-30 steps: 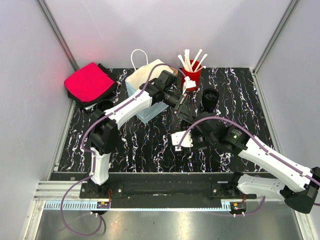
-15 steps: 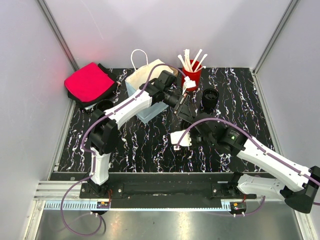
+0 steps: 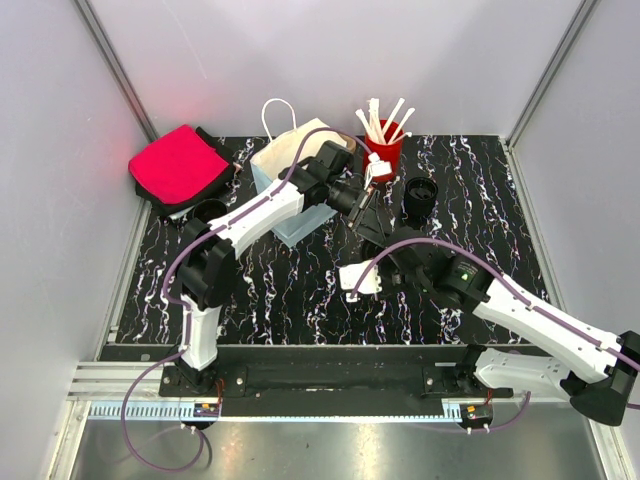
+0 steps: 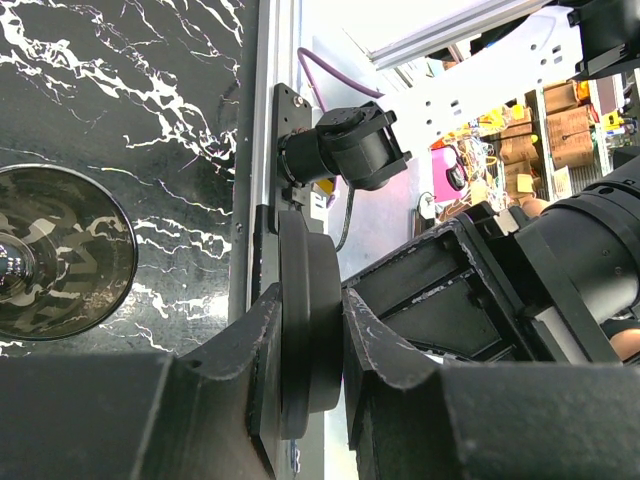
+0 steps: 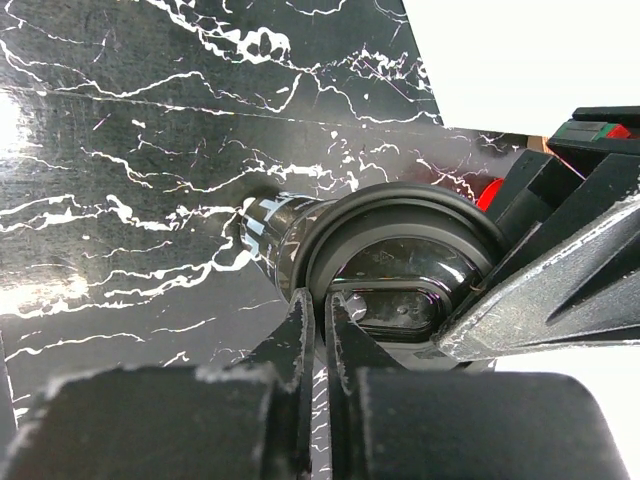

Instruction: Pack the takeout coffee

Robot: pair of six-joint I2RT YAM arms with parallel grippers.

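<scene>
The left end effector (image 4: 310, 300) pinches the takeout coffee (image 5: 400, 250) by its black lid, one finger on each side of the rim. The cup is tipped on its side between the two end effectors, off the black marbled counter (image 3: 300, 290). In the right wrist view the lid faces the camera and the cup body with its white print points away to the left.

The right end effector (image 5: 322, 312) has its fingers pressed together. Their tips sit right at the lower rim of the lid. I cannot tell whether they touch it or catch any of its edge.

In the top view, the red cup of stirrers (image 3: 385, 150) stands just beyond the left end effector. A lidless black cup (image 3: 420, 195) stands to that end effector's right, beyond the right end effector. A pale bag with a looped handle (image 3: 285, 150) sits to the left of the left end effector, partly under its arm. A red cloth (image 3: 178, 165) lies further left, well apart from both.
</scene>
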